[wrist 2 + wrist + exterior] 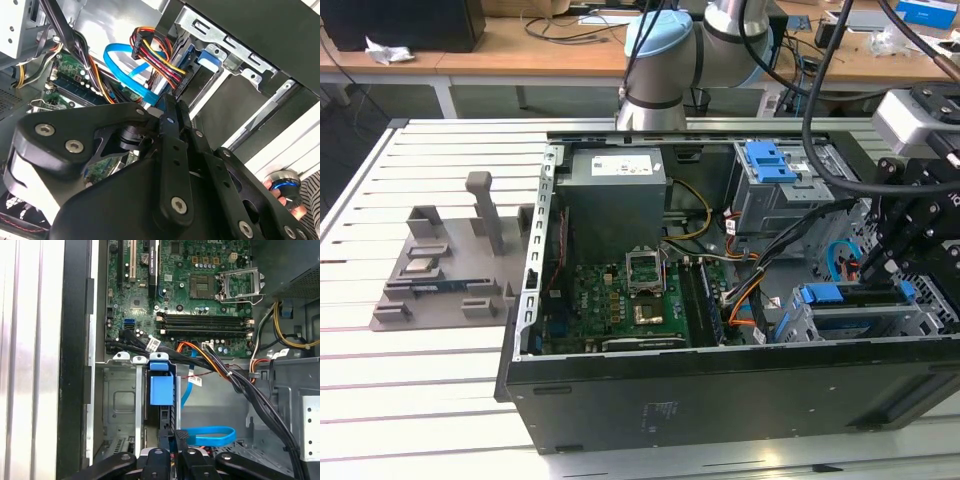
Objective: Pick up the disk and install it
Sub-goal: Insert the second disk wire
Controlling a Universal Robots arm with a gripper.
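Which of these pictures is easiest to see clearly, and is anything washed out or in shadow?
The first wrist view is crispest, the motherboard evenly lit. In the second wrist view the gripper looms dark and close, while the case wall behind glares white. The exterior view is softer, with the computer case front dark.

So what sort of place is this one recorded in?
Probably a robotics lab or workshop bench. An open computer case lies on a slatted metal table with its motherboard exposed, a grey parts fixture sits beside it, and cluttered wooden desks stand behind.
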